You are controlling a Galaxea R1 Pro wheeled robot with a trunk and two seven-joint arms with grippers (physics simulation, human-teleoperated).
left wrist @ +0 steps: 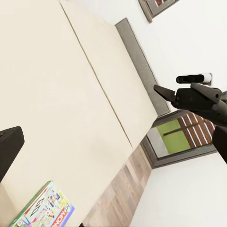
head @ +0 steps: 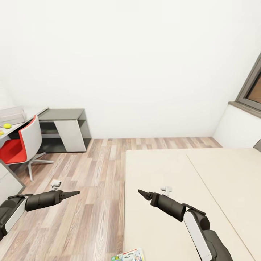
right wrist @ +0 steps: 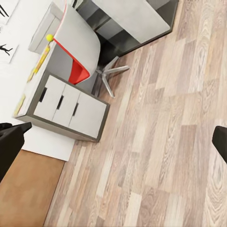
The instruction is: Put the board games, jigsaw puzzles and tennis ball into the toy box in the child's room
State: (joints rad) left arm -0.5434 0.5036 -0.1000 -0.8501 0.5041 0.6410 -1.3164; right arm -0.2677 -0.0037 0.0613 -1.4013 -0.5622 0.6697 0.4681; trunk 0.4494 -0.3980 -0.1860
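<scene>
Head view: robot faces a white wall, with wood floor (head: 90,181) on its left and the beige bed (head: 188,188) on its right. Left gripper (head: 74,193) hangs over the floor and right gripper (head: 142,193) over the bed's near edge; each shows as one dark pointed tip, nothing held, and how far the jaws are apart cannot be told. A board game (head: 129,256) lies flat on the mattress at the near edge; in the left wrist view it is the colourful lettered box (left wrist: 45,210) near the bed edge, apart from both grippers. Far left, the table (head: 14,125) carries the tennis ball (head: 7,125), with the grey toy box (head: 12,115) just behind it. A red chair (head: 21,146) stands at the table, beside a dark-grey cabinet (head: 65,130). Window (head: 252,90) at right.
</scene>
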